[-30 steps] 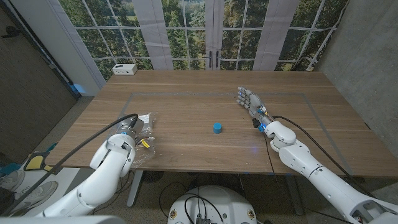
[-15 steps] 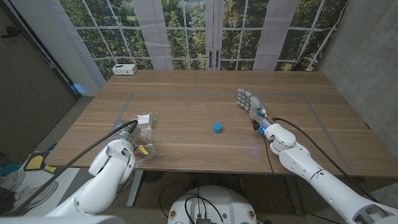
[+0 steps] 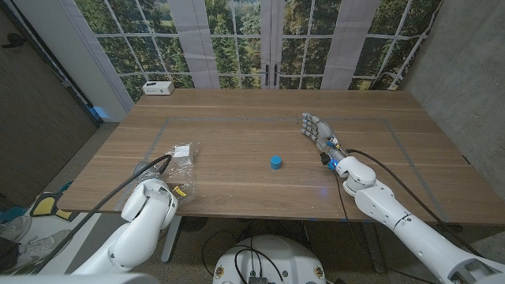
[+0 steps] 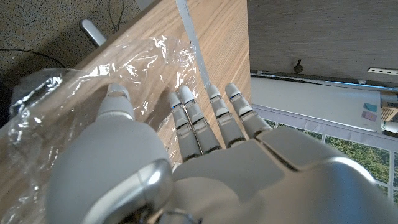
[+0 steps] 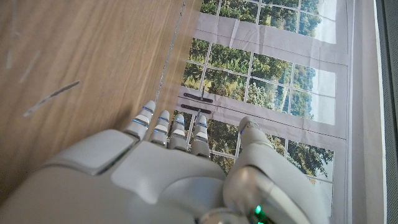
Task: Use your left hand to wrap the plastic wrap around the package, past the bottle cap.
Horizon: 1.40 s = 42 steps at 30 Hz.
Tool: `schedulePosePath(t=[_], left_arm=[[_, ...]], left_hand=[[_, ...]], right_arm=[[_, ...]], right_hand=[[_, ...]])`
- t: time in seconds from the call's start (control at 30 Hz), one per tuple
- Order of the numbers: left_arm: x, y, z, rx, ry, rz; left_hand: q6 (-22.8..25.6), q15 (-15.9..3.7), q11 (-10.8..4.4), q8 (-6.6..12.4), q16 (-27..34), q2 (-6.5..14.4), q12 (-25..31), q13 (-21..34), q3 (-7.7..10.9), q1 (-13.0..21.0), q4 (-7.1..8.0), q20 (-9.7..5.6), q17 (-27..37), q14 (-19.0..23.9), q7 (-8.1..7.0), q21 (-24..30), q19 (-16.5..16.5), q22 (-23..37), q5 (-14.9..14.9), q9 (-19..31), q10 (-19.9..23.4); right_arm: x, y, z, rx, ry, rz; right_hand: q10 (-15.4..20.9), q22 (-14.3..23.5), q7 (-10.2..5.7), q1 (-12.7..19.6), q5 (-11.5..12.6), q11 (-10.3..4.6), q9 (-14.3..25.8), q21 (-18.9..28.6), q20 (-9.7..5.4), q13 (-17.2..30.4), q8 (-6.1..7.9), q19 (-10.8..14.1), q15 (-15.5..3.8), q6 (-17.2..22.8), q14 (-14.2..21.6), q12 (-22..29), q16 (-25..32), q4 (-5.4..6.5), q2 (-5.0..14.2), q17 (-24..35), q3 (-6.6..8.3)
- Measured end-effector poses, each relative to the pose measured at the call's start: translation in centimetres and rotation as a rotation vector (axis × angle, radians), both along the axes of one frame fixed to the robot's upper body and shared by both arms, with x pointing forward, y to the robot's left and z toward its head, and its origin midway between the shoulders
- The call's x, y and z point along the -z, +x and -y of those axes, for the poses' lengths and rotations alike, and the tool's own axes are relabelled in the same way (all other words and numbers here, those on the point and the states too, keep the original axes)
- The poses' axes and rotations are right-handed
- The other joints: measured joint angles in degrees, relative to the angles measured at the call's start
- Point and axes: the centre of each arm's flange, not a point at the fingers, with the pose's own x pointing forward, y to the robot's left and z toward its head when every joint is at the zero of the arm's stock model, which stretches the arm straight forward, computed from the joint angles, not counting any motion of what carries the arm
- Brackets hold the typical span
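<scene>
A crumpled clear plastic wrap with a small package inside, showing a yellow-and-black label, lies near the table's front left. My left hand is at its left edge, largely covered by my own wrist. In the left wrist view my left hand has its fingers stretched out straight over the plastic wrap, with the thumb tip on the film and nothing gripped. A blue bottle cap stands mid-table, to the right of the wrap. My right hand rests further right with straight fingers, holding nothing, as the right wrist view also shows it.
A small white box sits at the far left corner of the wooden table. Pale tape lines mark a rectangle on the tabletop. The table's front edge runs close in front of the wrap, and windows stand beyond the far edge.
My left arm has drawn back a little toward the table's front edge. The wrap, the cap and my right hand stay where they were.
</scene>
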Motion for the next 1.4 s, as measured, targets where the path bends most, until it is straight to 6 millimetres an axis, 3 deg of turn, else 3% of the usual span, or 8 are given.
schedulePosePath(t=[0.2, 0.33, 0.4, 0.53, 0.6, 0.83, 1.4], left_arm=[[0.5, 0.5, -0.8, -0.067, -0.019, -0.023], [0.7, 1.0, -1.3, -0.104, -0.033, -0.041], [0.9, 1.2, -1.4, -0.112, -0.034, -0.047], [1.3, 1.5, -1.5, -0.108, -0.025, -0.034], [1.3, 1.6, -1.6, -0.102, -0.016, -0.011], [1.4, 1.7, -1.6, -0.072, 0.022, 0.068], [0.1, 1.0, -0.2, 0.031, 0.118, 0.388]], left_hand=[[-1.35, -0.08, 0.00, -0.18, 0.00, 0.00, 0.00, 0.11, 0.00, 0.00, 0.00, 0.26, -0.27, 0.08, 0.06, 0.00, 0.26, 0.00, 0.00, 0.00, 0.00], [2.71, 0.11, -0.61, 1.97, 0.00, 0.16, 1.41, 0.58, 0.06, 0.16, -0.41, -0.06, -0.27, 1.36, 0.64, 0.23, 0.58, -0.01, 0.08, 0.44, 1.54], [7.10, -0.05, -1.04, 4.03, 0.75, 2.61, 3.23, 1.25, 1.42, 2.61, -1.41, -0.52, -0.17, 3.67, 0.65, 0.68, 1.48, 0.09, 0.23, 0.89, 4.63], [17.22, -0.55, -1.45, 9.24, 2.70, 9.88, 7.83, 3.31, 6.54, 9.88, -3.54, -1.30, 0.79, 9.54, 1.47, 2.25, 3.47, 0.50, -0.68, 2.18, 12.35], [18.61, -0.86, -1.12, 10.05, 2.94, 10.82, 8.95, 3.95, 7.69, 10.83, -3.53, -1.71, 1.11, 11.03, 1.82, 2.61, 3.88, 0.53, -0.93, 2.47, 13.69], [18.59, -1.21, -1.23, 11.14, 2.94, 11.63, 9.86, 5.39, 9.44, 11.66, -2.52, -1.78, 1.76, 12.06, 2.59, 2.97, 3.95, 0.53, -1.35, 3.65, 14.15], [17.83, -1.21, -1.23, 12.67, 3.56, 12.06, 11.50, 7.98, 10.69, 12.10, -1.74, -1.09, 3.61, 12.05, 2.48, 3.32, 3.16, 0.79, -1.56, 5.04, 12.85]], right_arm=[[-0.1, 0.3, 0.1, -0.003, -0.003, -0.005], [-0.2, 0.5, 0.1, -0.006, -0.005, -0.008], [-0.2, 0.7, 0.0, -0.007, -0.006, -0.009], [-0.4, 1.0, 0.0, -0.008, -0.007, -0.011], [-0.4, 1.1, -0.1, -0.009, -0.008, -0.011], [-0.6, 1.4, -0.2, -0.011, -0.009, -0.013], [-0.5, 1.7, 0.1, -0.005, -0.005, -0.021]], right_hand=[[0.00, 0.00, 0.00, 0.00, 0.00, 0.00, 0.00, 0.00, 0.00, 0.00, 0.00, 0.00, 0.32, 0.00, 0.31, 0.00, 0.00, 0.12, 0.00, 0.00, -0.12], [0.00, 0.00, 0.00, 0.00, 0.00, 0.00, 0.00, 0.00, 0.00, 0.00, 0.00, 0.00, 0.32, 0.00, 0.31, 0.00, 0.00, 0.25, 0.00, 0.00, -0.26], [0.00, 0.00, 0.00, 0.00, 0.00, 0.00, 0.00, 0.00, 0.00, 0.00, 0.00, 0.00, 0.32, 0.00, 0.31, 0.00, 0.00, 0.25, 0.00, 0.00, -0.25], [0.00, 0.00, 0.00, 0.00, 0.00, 0.00, 0.00, 0.00, 0.00, 0.00, 0.00, 0.00, 0.32, 0.00, 0.31, 0.00, 0.00, 0.25, 0.00, 0.00, -0.25], [0.00, 0.00, 0.00, 0.00, 0.00, 0.00, 0.00, 0.00, 0.00, 0.00, 0.00, 0.00, 0.31, 0.00, 0.31, 0.00, 0.00, 0.25, 0.00, 0.00, -0.25], [0.00, 0.00, 0.00, 0.00, 0.00, 0.00, 0.00, 0.00, 0.32, 0.00, 0.00, 0.32, 0.31, 0.00, 0.31, 0.00, 0.00, 0.25, 0.00, 0.00, -0.25], [0.00, 0.00, 0.00, 0.00, 0.00, 0.00, 0.00, 0.00, 0.32, 0.00, 0.00, 0.31, 0.31, 0.00, 0.30, 0.00, 0.00, 0.24, 0.00, -0.01, -0.25]])
